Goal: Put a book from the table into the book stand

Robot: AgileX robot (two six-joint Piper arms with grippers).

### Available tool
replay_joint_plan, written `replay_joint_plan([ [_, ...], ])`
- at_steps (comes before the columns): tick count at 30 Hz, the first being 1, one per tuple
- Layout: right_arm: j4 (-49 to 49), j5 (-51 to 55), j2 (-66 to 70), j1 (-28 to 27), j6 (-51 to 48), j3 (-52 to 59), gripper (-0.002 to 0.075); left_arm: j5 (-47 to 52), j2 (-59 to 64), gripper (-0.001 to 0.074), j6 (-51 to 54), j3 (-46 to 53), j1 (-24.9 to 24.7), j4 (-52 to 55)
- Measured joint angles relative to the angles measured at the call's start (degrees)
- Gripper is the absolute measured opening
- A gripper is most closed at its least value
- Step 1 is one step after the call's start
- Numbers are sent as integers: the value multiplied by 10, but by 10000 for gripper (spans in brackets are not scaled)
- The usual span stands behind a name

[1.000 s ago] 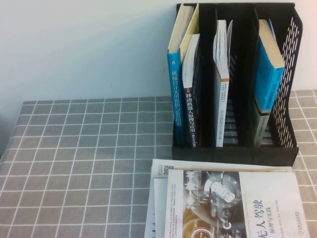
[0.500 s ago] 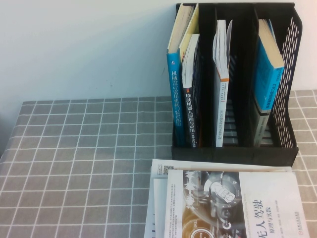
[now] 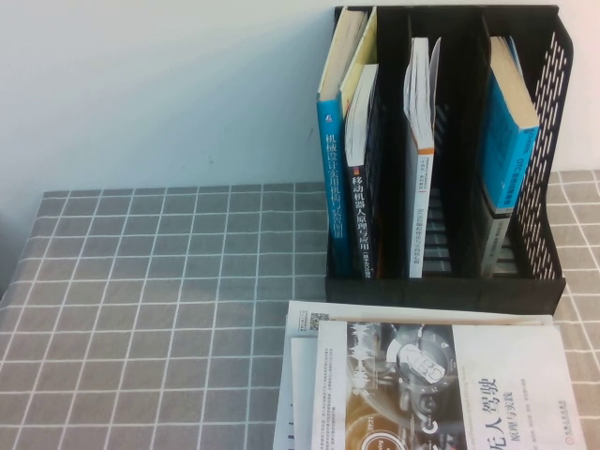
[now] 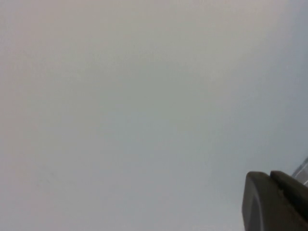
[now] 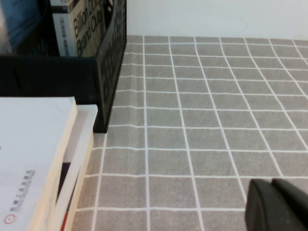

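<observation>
Only a dark bit of the left gripper shows, in front of a plain pale surface. I cannot tell if it is released or clenched. A dark bit of the right gripper also shows, low over the tabletop near its right edge. I cannot tell its state either. Neither one touches a book.

Beside the right gripper lies a stack of books at the near edge of the tabletop. The top book is white with a picture on its cover. It lies flat on the other books.

Just behind the stack stands the stand, at the far right of the tabletop, against the wall. It is black and has holes in its side wall. The stack is right by its front lip.

The stand has books in it. The left slot holds a tall blue book and a dark book, both upright. The next slot holds a thin white book, upright. The right slot holds a blue book that leans a little.
</observation>
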Motion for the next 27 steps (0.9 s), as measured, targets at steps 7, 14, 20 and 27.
replay_joint_plan([
  [7, 0, 0, 0, 0, 0, 0, -5, -37, 0, -4, -149, -15, -20, -16],
  [14, 0, 0, 0, 0, 0, 0, -5, -43, 0, -4, -482, -9, -26, -254],
  [20, 0, 0, 0, 0, 0, 0, -5, -98, 0, -4, -68, -1, -26, -177],
  [27, 0, 0, 0, 0, 0, 0, -5, -119, 0, -4, -145, -10, -32, -225],
])
